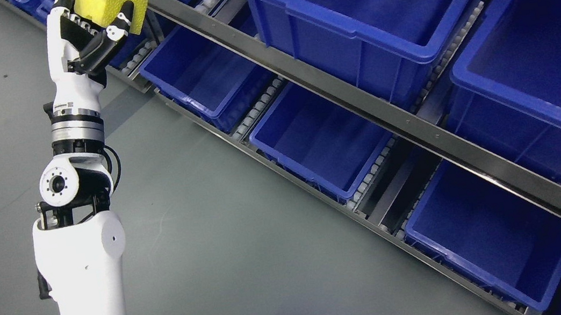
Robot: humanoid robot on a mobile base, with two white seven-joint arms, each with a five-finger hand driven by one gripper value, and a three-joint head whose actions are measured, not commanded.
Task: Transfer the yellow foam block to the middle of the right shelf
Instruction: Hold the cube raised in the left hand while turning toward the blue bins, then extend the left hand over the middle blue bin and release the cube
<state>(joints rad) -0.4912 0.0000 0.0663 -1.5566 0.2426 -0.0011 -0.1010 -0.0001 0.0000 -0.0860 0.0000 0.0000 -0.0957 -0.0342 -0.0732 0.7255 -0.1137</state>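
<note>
So the left hand (88, 33) is sitting way up at the top left of the head view, arm coming straight up from the bottom left w/ the white forearm and the black-and-silver wrist joint showing. Its fingers (124, 22) are clenching around the yellow foam block (109, 4), dark thumb lying across the front face, other fingers wrapping it from below and behind, so the block is being carried in the air and not resting on anything. Top of the block is running off the pic's top edge so can't see all of it. It's hanging just beside the left end of the shelf (361, 109), right by the grey metal rail that's slanting down from top centre to the right edge. Rack is holding blue bins on roller tracks: a big upper bin (351, 34) near the top middle, another one (492, 80) running off the right edge, then a lower row w/ a bin (174, 90) closest to the hand, a middle one (279, 147) and one (433, 246) toward the lower right corner. All the bins I can see into are looking bare inside, tho the deep ones are shadowy. Grey floor (216, 242) is filling the left and bottom. Can't see the right hand anywhere.
</note>
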